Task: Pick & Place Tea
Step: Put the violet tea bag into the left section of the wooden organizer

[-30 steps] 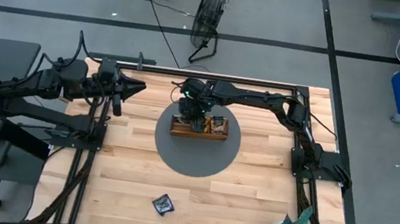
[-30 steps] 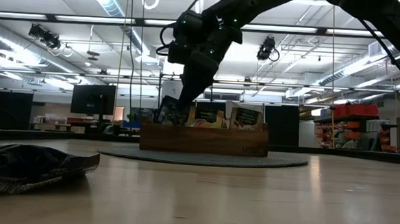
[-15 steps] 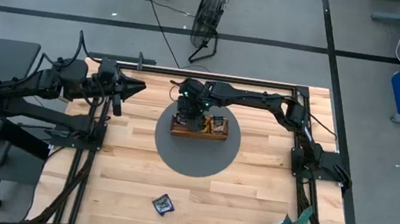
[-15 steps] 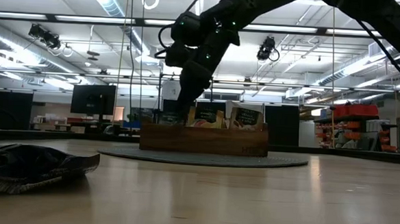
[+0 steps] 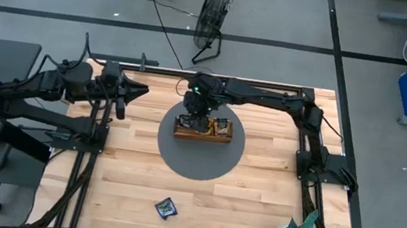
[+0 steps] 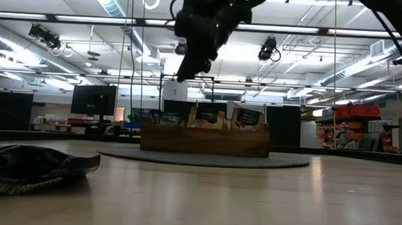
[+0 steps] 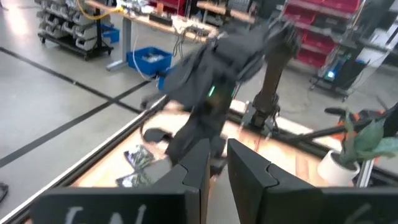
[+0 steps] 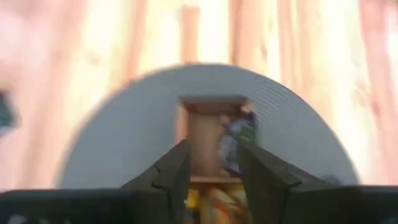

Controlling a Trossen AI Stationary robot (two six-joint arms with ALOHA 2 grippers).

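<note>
Pale wooden boards make up the counter point(image 5: 258, 176), with a grey round mat point(image 5: 174, 153) at its middle carrying a long wooden tray point(image 5: 201, 133). The right tool point(image 6: 186, 72) hangs above the tray's left end, fingers parted and empty. Tea sachets point(image 6: 218, 115) stand in the tray; one more sachet point(image 5: 166, 207) lies near the front edge. To do this well, rise clear, then come squarely over that sachet. The left tool point(image 5: 142, 88) waits at the back left; its fingers are slightly open.

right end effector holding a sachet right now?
No: in the right wrist view the right end effector has open fingers with nothing between them, above the wooden tray.
</note>
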